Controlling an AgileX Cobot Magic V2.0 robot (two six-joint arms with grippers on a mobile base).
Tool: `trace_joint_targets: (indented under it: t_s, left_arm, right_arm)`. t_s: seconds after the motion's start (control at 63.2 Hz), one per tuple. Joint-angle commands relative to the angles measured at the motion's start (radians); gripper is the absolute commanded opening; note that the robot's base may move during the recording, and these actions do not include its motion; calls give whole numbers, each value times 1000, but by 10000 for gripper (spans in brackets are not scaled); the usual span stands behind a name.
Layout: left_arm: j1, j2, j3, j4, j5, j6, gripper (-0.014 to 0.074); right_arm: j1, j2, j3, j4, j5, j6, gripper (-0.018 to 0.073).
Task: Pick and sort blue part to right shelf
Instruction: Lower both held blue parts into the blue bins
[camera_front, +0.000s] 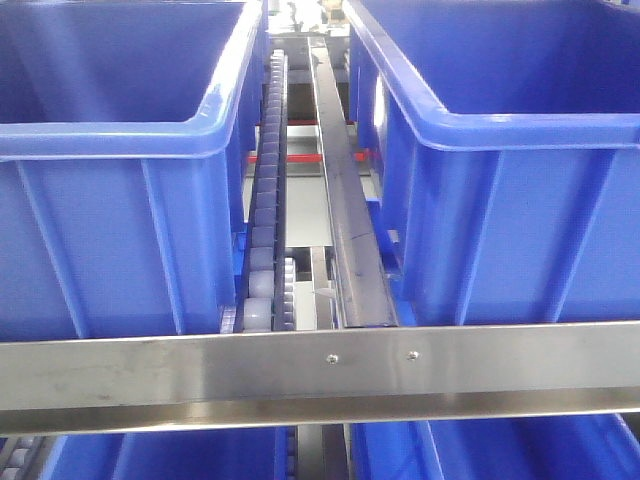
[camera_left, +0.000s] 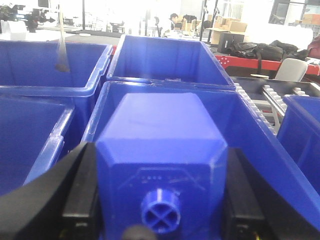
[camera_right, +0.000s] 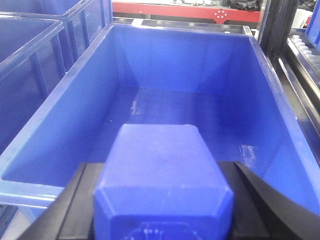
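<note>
In the right wrist view my right gripper (camera_right: 162, 200) is shut on the blue part (camera_right: 160, 165), a solid blue block with sloped shoulders. Its cap end is cut off by the frame's lower edge. It hangs over the near end of an open blue bin (camera_right: 65, 110) with a bare floor. In the left wrist view my left gripper (camera_left: 161, 192) is shut on a similar blue block (camera_left: 160, 140) that has a small round knob (camera_left: 160, 211). That block hangs above another blue bin (camera_left: 245, 120). Neither gripper shows in the front view.
The front view shows two large blue bins (camera_front: 110, 140) (camera_front: 520, 140) on a shelf behind a steel rail (camera_front: 320, 375), with a roller track (camera_front: 268, 200) between them. More blue bins (camera_left: 45, 65) surround the left gripper. A black post (camera_right: 277, 25) stands by the right bin.
</note>
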Motion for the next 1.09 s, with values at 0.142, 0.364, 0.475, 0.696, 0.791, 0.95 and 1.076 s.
trace_joint_targets:
  t_s: [0.142,0.364,0.475,0.696,0.791,0.95,1.076]
  left_arm:
    - [2,35,-32,0,-94,35,312]
    - [-100,215,-86,0,-102,111,312]
    - [-164,340,-89,0,-163,111,312]
    - [-207,564,-111,0,-357,111,313]
    - [-207,645,-139,0,-359,111,329]
    - [-207,708,-178,-6,-365,111,450]
    - [-207,714,-180,-42,-367,111,509]
  right_arm:
    - [-8,64,-56,-6,-113,1,300]
    - [-8,327,-195,-7,-153,0,300]
    - [-8,473,-262,-7,-195,0,300]
    - [-8,705,-359,-7,-290,0,300]
    - [-8,770,-371,-7,-343,0,300]
    - [-8,803,-371,-6,-326,1,342]
    - [-8,802,-371,20,-326,1,515]
